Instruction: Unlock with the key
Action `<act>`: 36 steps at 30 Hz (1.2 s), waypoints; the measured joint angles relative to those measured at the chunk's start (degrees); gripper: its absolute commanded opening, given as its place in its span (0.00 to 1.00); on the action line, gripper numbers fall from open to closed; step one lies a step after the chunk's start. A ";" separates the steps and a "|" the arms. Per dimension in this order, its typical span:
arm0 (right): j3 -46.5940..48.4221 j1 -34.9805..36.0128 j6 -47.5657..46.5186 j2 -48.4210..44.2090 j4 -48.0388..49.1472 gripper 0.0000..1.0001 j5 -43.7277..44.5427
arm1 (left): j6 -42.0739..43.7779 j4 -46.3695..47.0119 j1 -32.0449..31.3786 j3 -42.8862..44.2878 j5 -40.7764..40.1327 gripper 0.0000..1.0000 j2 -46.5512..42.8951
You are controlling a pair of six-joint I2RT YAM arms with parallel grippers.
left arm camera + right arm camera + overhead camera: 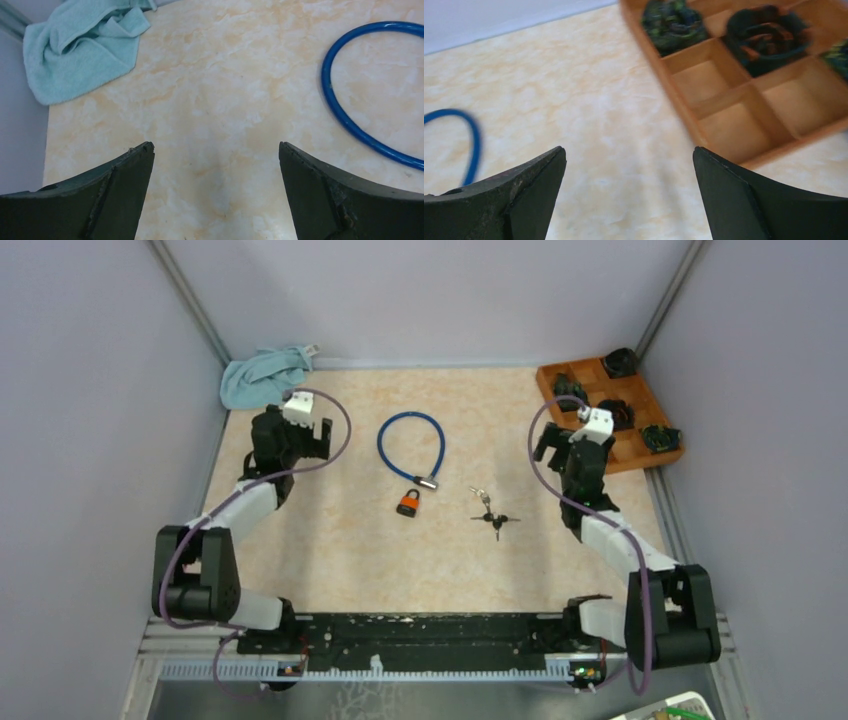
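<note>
An orange padlock point(408, 503) lies mid-table, apart from a blue cable loop point(410, 443) that also shows in the left wrist view point(335, 105) and the right wrist view point(473, 145). A bunch of keys point(492, 512) lies to the right of the padlock. My left gripper point(318, 438) is open and empty, left of the loop; its jaws stand wide apart in the left wrist view point(215, 150). My right gripper point(552, 445) is open and empty, up and right of the keys point(629, 152). Padlock and keys are out of both wrist views.
A light blue cloth point(262, 375) lies crumpled at the back left corner point(80, 45). A wooden compartment tray point(640, 455) with dark coiled items stands at the back right, close to my right gripper point(694, 120). Grey walls enclose the table.
</note>
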 measured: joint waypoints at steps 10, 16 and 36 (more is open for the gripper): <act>14.03 0.87 15.82 14.60 -9.03 0.96 -24.96 | 0.92 -28.26 0.33 21.38 11.28 0.99 0.04; 14.80 7.93 13.88 19.06 -14.38 0.77 -27.45 | 3.19 -35.12 0.33 21.42 17.86 0.99 1.03; 14.21 13.81 11.89 27.19 -14.84 0.52 -28.09 | 9.77 -43.80 -8.20 23.37 25.70 0.99 9.62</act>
